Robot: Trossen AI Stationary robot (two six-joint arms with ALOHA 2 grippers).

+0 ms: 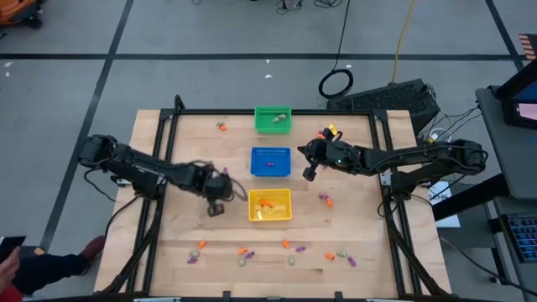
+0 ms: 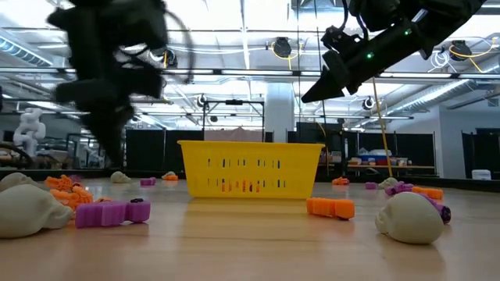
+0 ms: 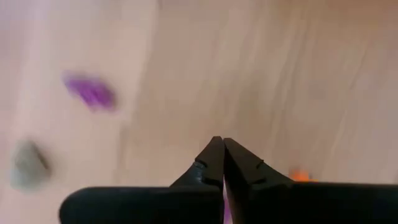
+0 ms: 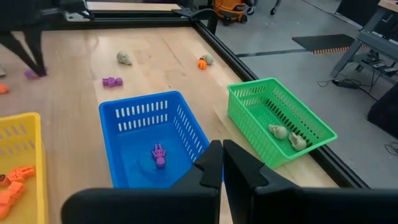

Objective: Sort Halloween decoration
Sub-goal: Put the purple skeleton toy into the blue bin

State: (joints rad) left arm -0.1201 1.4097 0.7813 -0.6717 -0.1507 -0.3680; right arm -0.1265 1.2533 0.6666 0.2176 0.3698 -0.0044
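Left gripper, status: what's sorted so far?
Left gripper shut over bare table, apparently empty. Right gripper shut beside blue basket. One purple trinket in blue; many still loose.

**Both arms over the wooden table**

Left arm's fingers (image 1: 216, 209) hover just beside the yellow square plastic basket (image 1: 270, 205) holding orange trinkets (image 1: 267, 203). Right arm's fingers (image 1: 309, 174) hang beside the blue square plastic basket (image 1: 270, 162); the green square basket (image 1: 273, 119) lies beyond.
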